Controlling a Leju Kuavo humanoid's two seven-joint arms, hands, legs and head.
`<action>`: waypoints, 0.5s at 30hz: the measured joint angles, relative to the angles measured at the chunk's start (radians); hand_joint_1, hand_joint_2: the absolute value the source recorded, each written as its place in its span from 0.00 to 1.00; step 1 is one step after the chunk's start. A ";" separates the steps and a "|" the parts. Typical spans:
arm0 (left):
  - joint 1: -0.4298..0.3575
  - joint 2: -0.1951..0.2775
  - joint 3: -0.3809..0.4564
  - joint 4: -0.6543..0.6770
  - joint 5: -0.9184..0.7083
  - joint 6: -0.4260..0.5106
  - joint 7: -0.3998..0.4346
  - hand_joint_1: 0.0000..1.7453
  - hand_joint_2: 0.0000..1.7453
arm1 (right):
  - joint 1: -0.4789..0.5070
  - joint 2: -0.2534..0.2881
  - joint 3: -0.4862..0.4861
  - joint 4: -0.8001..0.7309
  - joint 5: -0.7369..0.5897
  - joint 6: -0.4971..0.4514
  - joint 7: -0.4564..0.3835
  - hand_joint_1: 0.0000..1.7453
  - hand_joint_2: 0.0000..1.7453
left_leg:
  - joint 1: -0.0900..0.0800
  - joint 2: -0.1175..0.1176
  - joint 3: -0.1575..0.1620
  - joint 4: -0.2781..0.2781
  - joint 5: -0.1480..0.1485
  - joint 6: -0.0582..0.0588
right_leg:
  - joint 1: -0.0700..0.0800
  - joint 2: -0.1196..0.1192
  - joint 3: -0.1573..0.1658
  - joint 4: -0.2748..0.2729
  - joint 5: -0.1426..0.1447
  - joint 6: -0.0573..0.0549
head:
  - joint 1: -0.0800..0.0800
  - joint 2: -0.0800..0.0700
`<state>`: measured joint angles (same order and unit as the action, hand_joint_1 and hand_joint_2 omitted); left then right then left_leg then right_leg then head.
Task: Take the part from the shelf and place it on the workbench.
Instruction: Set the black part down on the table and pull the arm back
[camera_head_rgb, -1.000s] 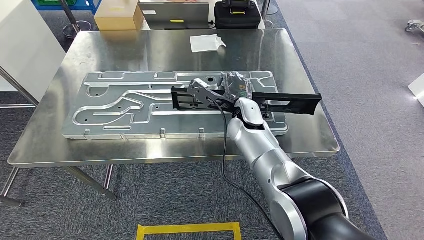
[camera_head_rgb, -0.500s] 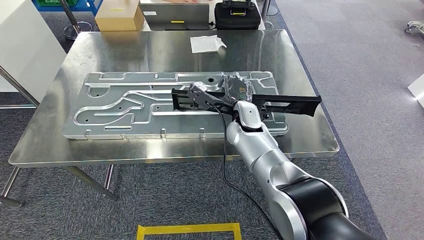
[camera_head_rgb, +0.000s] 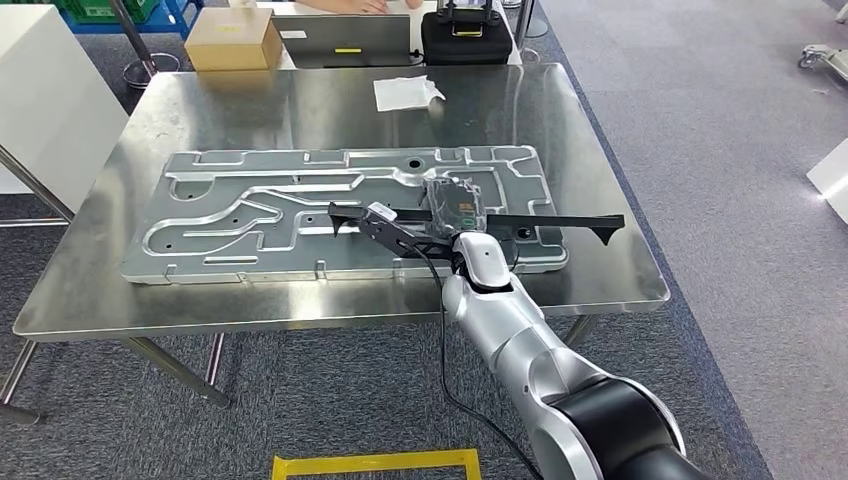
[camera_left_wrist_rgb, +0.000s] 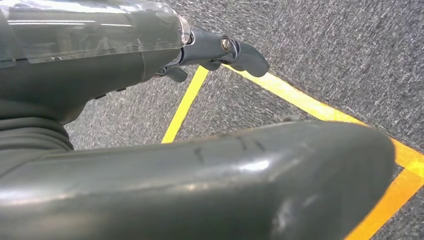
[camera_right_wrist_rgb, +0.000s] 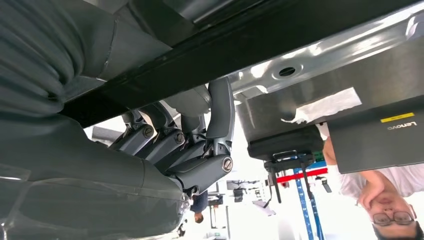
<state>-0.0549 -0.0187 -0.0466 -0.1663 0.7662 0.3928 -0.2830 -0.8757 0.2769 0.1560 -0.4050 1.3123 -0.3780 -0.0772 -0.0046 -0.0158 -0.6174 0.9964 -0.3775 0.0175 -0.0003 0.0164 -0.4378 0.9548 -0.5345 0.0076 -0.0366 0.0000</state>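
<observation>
R hand (camera_head_rgb: 452, 212) grips long flat black plastic part (camera_head_rgb: 560, 221) near its middle, fingers (camera_right_wrist_rgb: 220, 120) curled round it in wrist view. Part lies roughly level, crosswise over near-right area of big machined aluminium plate (camera_head_rgb: 250, 215) w/ grooved channels; its right end overhangs the plate, above bare steel workbench (camera_head_rgb: 200, 110). Contact w/ plate: cannot tell. L hand (camera_left_wrist_rgb: 150, 55) hangs over grey carpet w/ yellow tape lines (camera_left_wrist_rgb: 310, 105), holding nothing, fingers loosely bent. Far side of bench: white crumpled cloth (camera_head_rgb: 405, 92), cardboard box (camera_head_rgb: 233, 38), grey laptop (camera_head_rgb: 340, 38), black case (camera_head_rgb: 465, 38). Person seated behind laptop.
</observation>
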 joint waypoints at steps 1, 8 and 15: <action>0.000 0.000 0.000 0.000 0.000 0.000 0.000 0.00 0.00 | 0.004 0.001 0.000 0.000 -0.003 -0.002 -0.005 1.00 1.00 | 0.000 0.001 0.001 0.000 0.000 0.000 | 0.000 0.000 0.001 0.000 0.000 0.000 | 0.000 0.000; 0.000 0.000 0.004 0.000 0.001 0.000 -0.008 0.00 0.00 | 0.029 0.003 0.000 -0.003 -0.013 -0.009 -0.040 1.00 1.00 | 0.002 0.003 0.004 0.000 -0.001 -0.001 | 0.001 0.002 0.003 0.000 0.000 -0.002 | 0.000 0.000; 0.000 -0.001 0.009 0.000 0.007 0.000 -0.017 0.00 0.00 | 0.057 0.003 0.005 -0.006 -0.015 -0.024 -0.062 1.00 1.00 | 0.003 0.005 0.005 0.000 -0.001 -0.002 | 0.004 0.003 0.004 0.000 0.000 -0.002 | 0.000 0.000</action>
<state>-0.0548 -0.0193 -0.0375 -0.1663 0.7729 0.3928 -0.3005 -0.8189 0.2804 0.1608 -0.4115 1.2970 -0.4023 -0.1393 -0.0011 -0.0110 -0.6120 0.9963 -0.3787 0.0158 0.0035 0.0190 -0.4335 0.9545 -0.5345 0.0052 -0.0366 0.0000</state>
